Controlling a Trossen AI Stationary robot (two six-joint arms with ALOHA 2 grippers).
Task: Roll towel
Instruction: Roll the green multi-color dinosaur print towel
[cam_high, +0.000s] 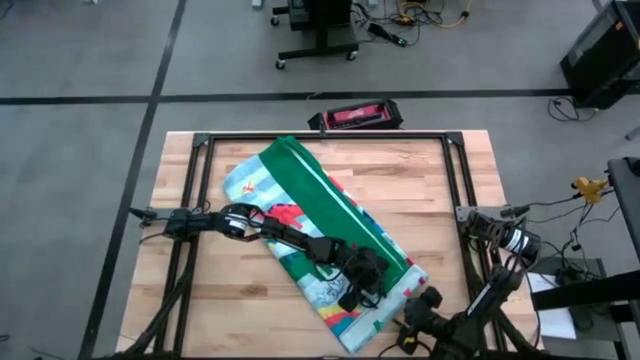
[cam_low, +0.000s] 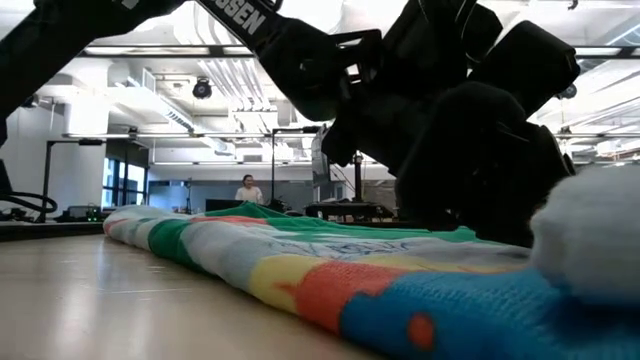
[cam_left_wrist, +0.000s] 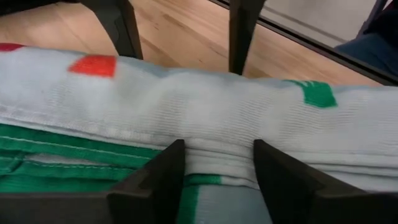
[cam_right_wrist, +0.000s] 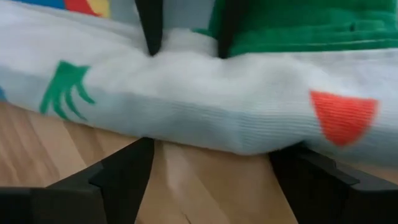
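- The left gripper (cam_left_wrist: 214, 180) is standing with its two dark fingers (cam_left_wrist: 160, 180) spread, a thick fold of the towel (cam_left_wrist: 199, 118) lying in the gap between them; the cloth is not being squeezed.
- The right gripper (cam_right_wrist: 211, 177) is also spreading its fingers (cam_right_wrist: 127, 174) wide, low over the wood, just in front of the towel's rounded edge and not pinching it.
- In the high view, both grippers are meeting at the near right end of the towel (cam_high: 320, 230), the left gripper (cam_high: 362, 285) reaching in over the cloth and the right gripper (cam_high: 425, 305) sitting at its near corner.
- The towel is lying diagonally across the wooden table (cam_high: 440, 190), partly folded, with a broad green band showing along its length.
- A person is standing far off in the room behind.
- Risk, as a judgement: with neither gripper pinching, the soft fold may be springing loose and flattening, undoing the roll.
- If the fingers are closing on only the top layer, the roll could be skewing or dragging across the table.
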